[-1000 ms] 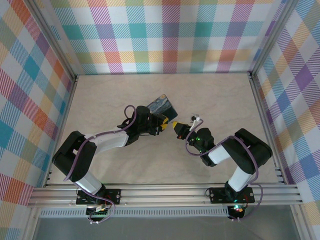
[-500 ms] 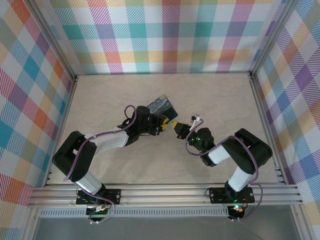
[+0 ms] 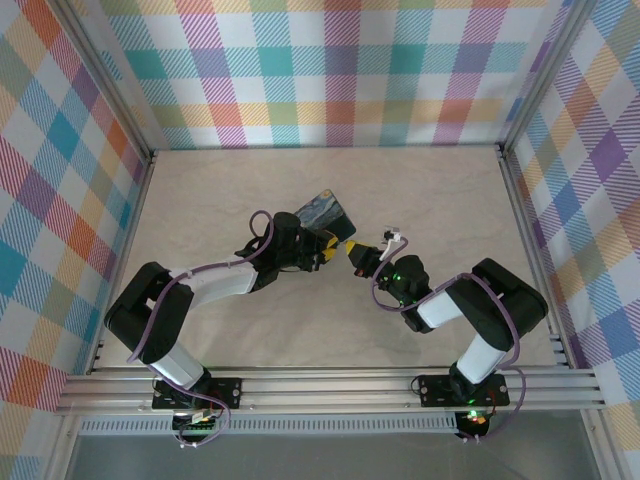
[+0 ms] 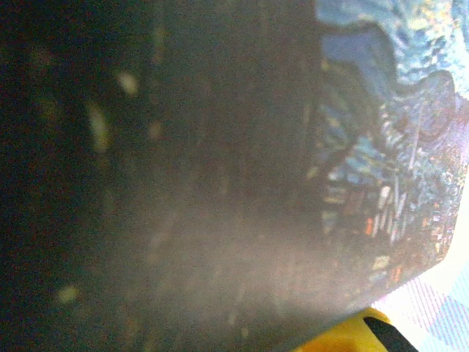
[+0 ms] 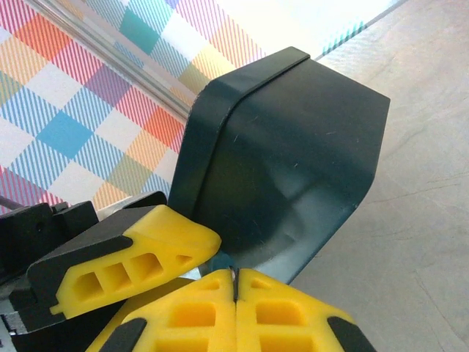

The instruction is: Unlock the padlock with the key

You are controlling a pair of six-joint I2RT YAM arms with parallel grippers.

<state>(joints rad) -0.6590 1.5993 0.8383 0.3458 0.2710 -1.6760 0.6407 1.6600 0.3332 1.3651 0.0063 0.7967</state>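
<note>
Plaid walls ring the beige worktop (image 3: 220, 200). Overhead, left jaws meet the painted box (image 3: 322, 211), right jaws just beside. Left wrist: box blurred, grip impossible to tell. Right wrist: its jaws clenched on the thin key (image 5: 234, 274) beside the box.

A worktop (image 3: 250, 190) of pale beige, faintly marbled like stone, lies inside a three-sided booth. The back wall (image 3: 330, 70), the left wall (image 3: 50, 200) and the right wall (image 3: 590, 180) all carry the same bright plaid of teal, orange, yellow, pink and purple squares on white. Silvery aluminium posts (image 3: 112, 85) run up the two far corners, and slim metal strips edge the worktop along both sides. At the near edge, grooved aluminium rails (image 3: 330, 385) cross from side to side, with a dull grey surface (image 3: 350, 455) beyond them. The light is even and soft, with faint shadows; the right wrist view has a white glare high on the plaid.
</note>
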